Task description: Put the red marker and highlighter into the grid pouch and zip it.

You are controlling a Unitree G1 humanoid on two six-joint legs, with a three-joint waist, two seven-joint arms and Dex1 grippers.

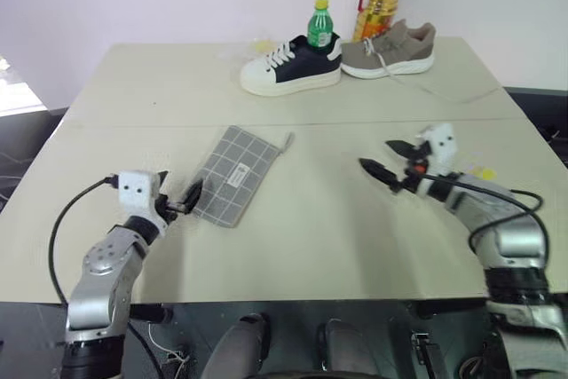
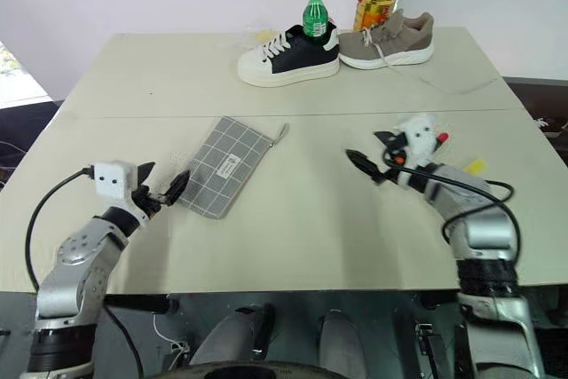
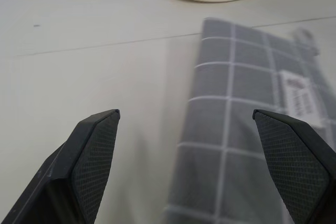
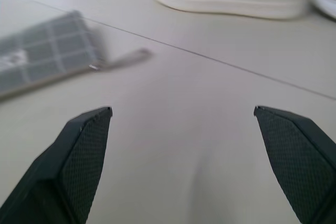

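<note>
Left gripper (image 2: 167,191): fingers apart, empty, at the near left corner of the grid pouch (image 2: 224,164), which lies flat on the table (image 2: 293,219), pull cord toward the shoes (image 2: 288,57). Right gripper (image 2: 373,155): fingers apart, empty. Red marker (image 2: 441,138) and highlighter (image 2: 475,166) lie beside the right arm.

Silver arms, black textured fingers (image 3: 94,150)

light: bright, even | shadows: soft, faint | blur: wrist views' backgrounds
</note>
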